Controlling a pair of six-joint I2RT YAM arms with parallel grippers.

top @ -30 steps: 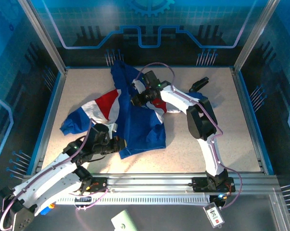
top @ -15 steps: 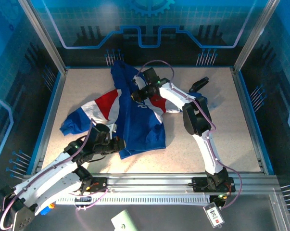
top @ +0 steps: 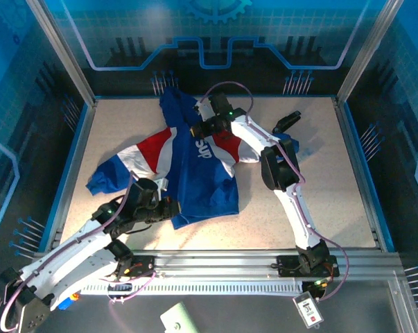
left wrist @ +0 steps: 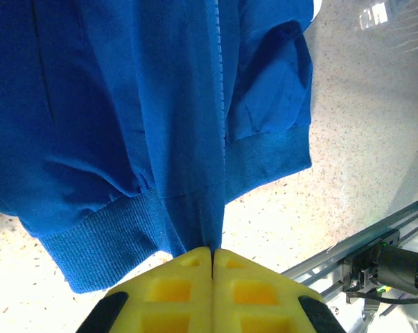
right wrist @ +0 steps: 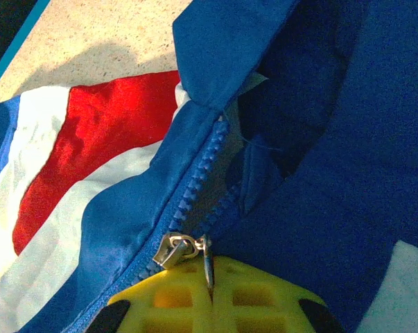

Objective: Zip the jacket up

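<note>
Right gripper [right wrist: 210, 272] clamped shut on zipper pull [right wrist: 206, 258], at 12 o'clock end of jacket [top: 205, 184]. Left gripper [left wrist: 213, 258] pinches hem [left wrist: 118, 232] at 6 o'clock. Jacket lies toward 10 o'clock on table [top: 319, 201]. Risk: thin pull slipping free, or slack fabric jamming slider [right wrist: 170, 251]. Collar end of zipper is hidden under fold.

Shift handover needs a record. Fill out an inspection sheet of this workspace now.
Surface: speckled beige table, no spills seen.
Job's things: jacket on the table, zipped below the slider, teeth open above.
Clutter: small black object near the far edge.
Grippers: left gripper shut on the jacket's bottom hem; right gripper shut on the zipper pull.
Cables: pale cable arching above the jacket, no snag seen.
Surroundings: blue-lit enclosure walls, metal frame.
</note>
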